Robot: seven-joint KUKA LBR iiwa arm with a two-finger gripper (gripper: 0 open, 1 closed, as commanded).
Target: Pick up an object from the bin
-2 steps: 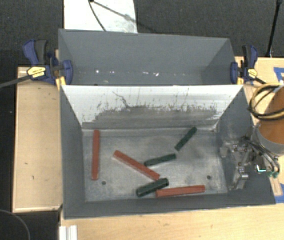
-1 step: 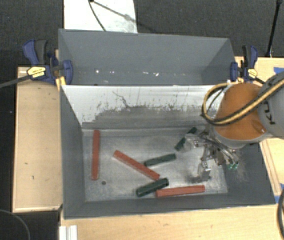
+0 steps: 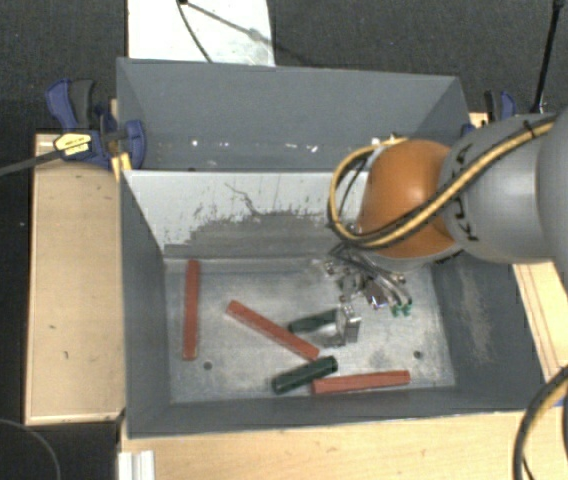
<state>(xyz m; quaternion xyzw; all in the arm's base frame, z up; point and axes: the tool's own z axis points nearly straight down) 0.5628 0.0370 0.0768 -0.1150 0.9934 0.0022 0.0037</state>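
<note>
Dark floor around; grey metal bin (image 3: 149, 298), base scuffed and scratched. At left, a red stick (image 3: 192, 308) lying front to back. Mid-floor, a slanted red stick (image 3: 272, 330), then a short dark green marker (image 3: 312, 322), long axis left-right, right end at the gripper (image 3: 348, 326). Grip open or closed: cannot tell.

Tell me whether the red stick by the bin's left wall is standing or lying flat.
Lying flat: the red stick shows its full length along the bin floor, roughly parallel to the left wall.
</note>
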